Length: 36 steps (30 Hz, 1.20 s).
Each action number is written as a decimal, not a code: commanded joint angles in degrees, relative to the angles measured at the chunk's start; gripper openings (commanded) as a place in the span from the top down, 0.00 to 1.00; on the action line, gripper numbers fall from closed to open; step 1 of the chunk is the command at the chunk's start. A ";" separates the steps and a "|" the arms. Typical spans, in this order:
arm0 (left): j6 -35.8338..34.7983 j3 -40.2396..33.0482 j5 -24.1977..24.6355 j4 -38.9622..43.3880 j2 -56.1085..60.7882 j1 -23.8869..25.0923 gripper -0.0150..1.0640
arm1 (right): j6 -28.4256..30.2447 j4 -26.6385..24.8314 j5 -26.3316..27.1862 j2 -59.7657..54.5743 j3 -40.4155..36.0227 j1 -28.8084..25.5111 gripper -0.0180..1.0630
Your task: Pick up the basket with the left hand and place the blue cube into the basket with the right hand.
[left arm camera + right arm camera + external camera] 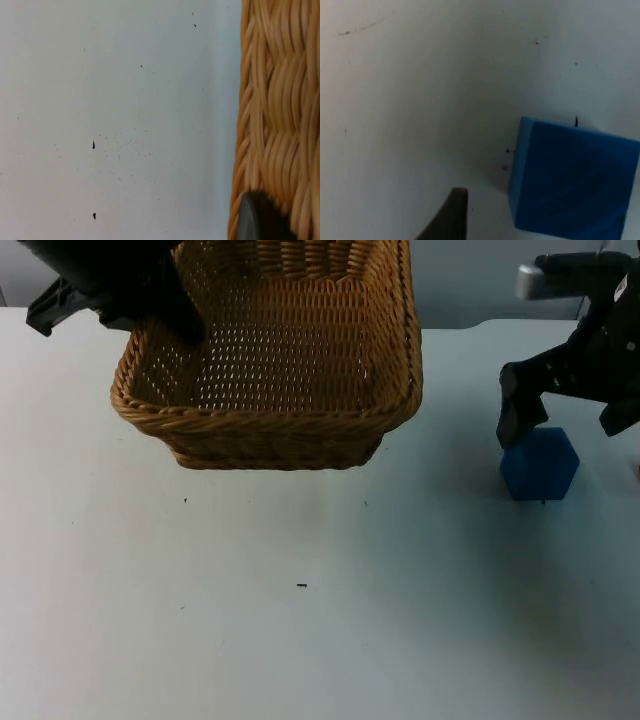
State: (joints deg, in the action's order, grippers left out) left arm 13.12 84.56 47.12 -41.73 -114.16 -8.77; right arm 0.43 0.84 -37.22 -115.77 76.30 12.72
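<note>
A woven wicker basket hangs above the table's far middle, and its faint shadow lies on the table below it. My left gripper is shut on the basket's left rim. In the left wrist view the basket's woven wall stands beside a black fingertip. The blue cube rests on the table at the right. My right gripper hovers just above it, open, with one finger at each side. In the right wrist view the blue cube lies close beside one dark fingertip.
The white table stretches out in front of the basket, with a few tiny dark specks on it. The grey partition wall closes the far side.
</note>
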 commanded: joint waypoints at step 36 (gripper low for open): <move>1.09 -0.01 -0.64 -1.15 0.93 -0.36 0.99 | -6.43 -2.46 7.25 -7.96 1.97 -0.25 0.42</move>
State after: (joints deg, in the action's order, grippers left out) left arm 14.35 84.56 46.77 -41.61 -114.16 -8.87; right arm -5.32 -1.83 -30.35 -123.92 77.95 12.72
